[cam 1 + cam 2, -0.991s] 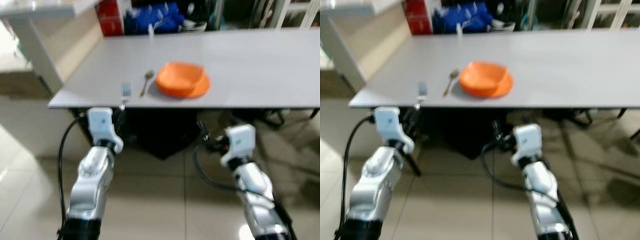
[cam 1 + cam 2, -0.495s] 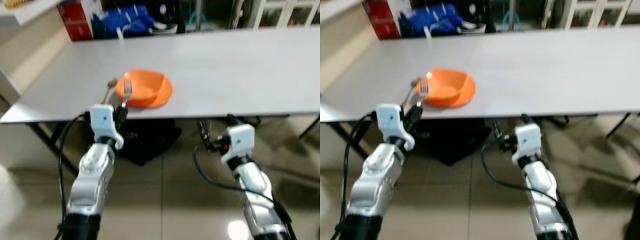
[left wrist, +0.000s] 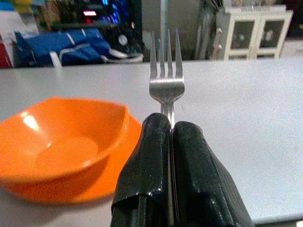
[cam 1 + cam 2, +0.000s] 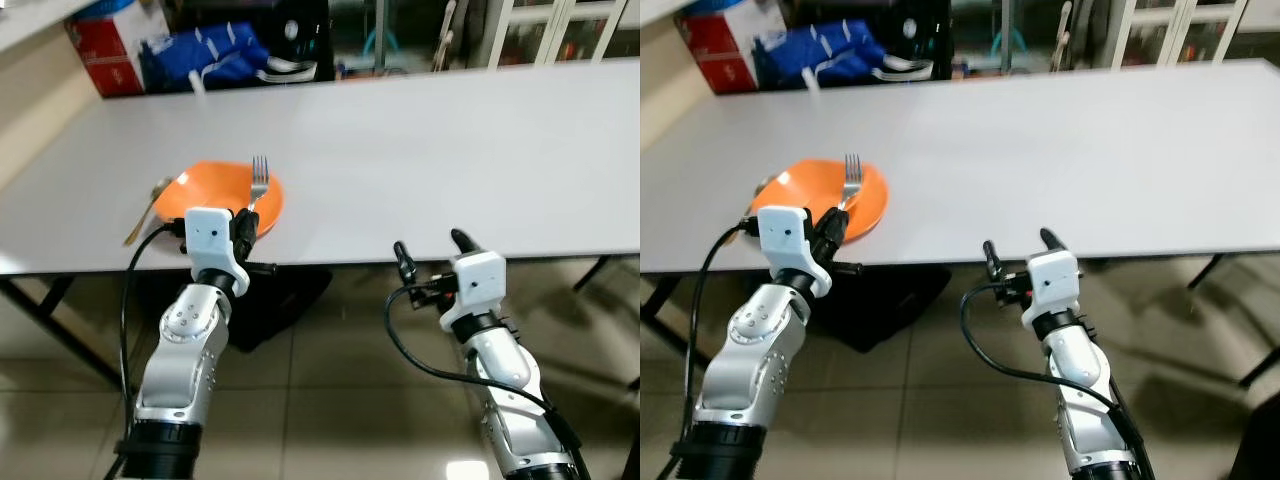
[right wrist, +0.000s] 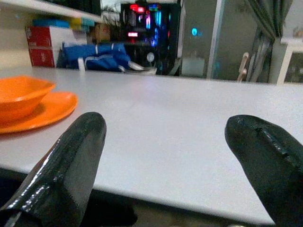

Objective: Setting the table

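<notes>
Left gripper [image 3: 169, 130] clenched on fork [image 3: 166, 82], tines forward, just beside orange bowl [image 4: 215, 195]; right gripper [image 4: 430, 252] released at table [image 4: 450, 150] edge.

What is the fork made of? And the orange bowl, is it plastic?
The fork looks like metal: silvery, shiny, with bright glints on its tines. The left gripper pinches its handle. The bowl and the plate under it look like plastic, probably: smooth, even orange with a soft white shine, though glazed ceramic can't be ruled out.

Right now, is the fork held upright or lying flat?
Roughly level: the left gripper clamps the fork by its handle, tines pointing forward, above the table.
</notes>
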